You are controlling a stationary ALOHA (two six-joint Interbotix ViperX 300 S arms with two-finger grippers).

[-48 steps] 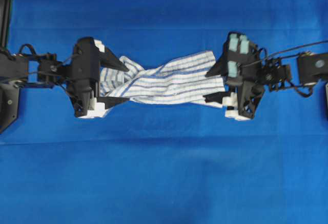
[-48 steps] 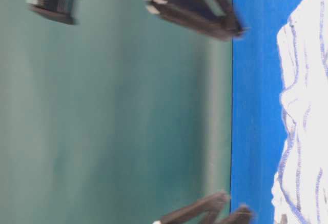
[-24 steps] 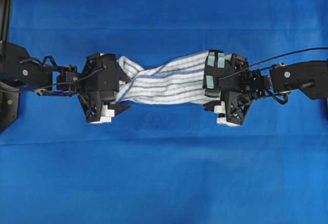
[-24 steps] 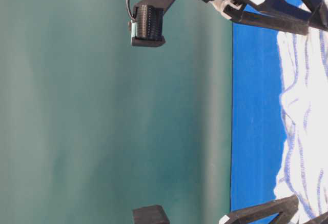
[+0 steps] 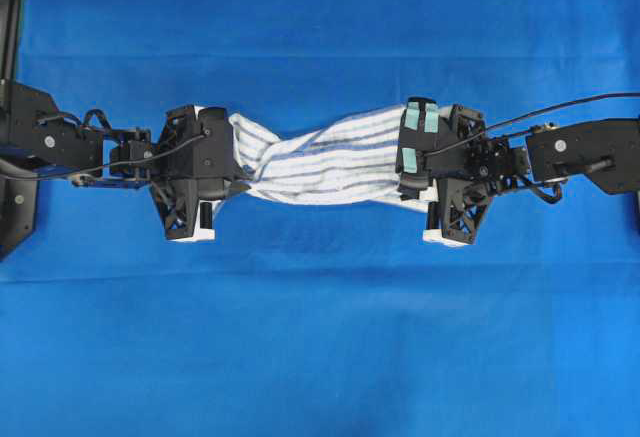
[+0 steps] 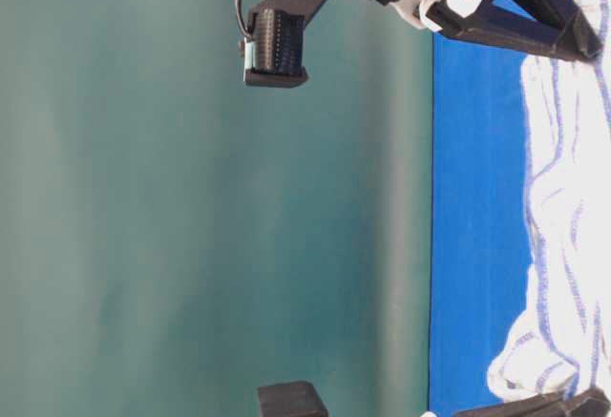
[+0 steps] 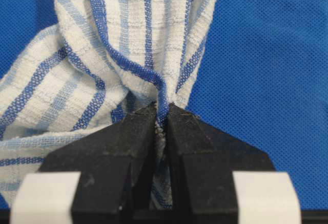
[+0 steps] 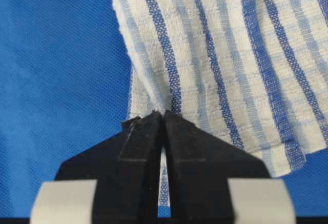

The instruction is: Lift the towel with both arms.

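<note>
Striped towel (image 5: pixel 325 157) pinched at both ends, mid-frame.
Left gripper (image 7: pixel 161 115) and right gripper (image 8: pixel 163 117) clamp thin folds (cloth could slip free when raised).

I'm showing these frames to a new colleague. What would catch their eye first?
The striped towel stretched across the middle of the blue tablecloth, bunched at both ends. The left gripper is shut on a gathered fold at its left end, and the right gripper is shut on the edge at its right end.
</note>
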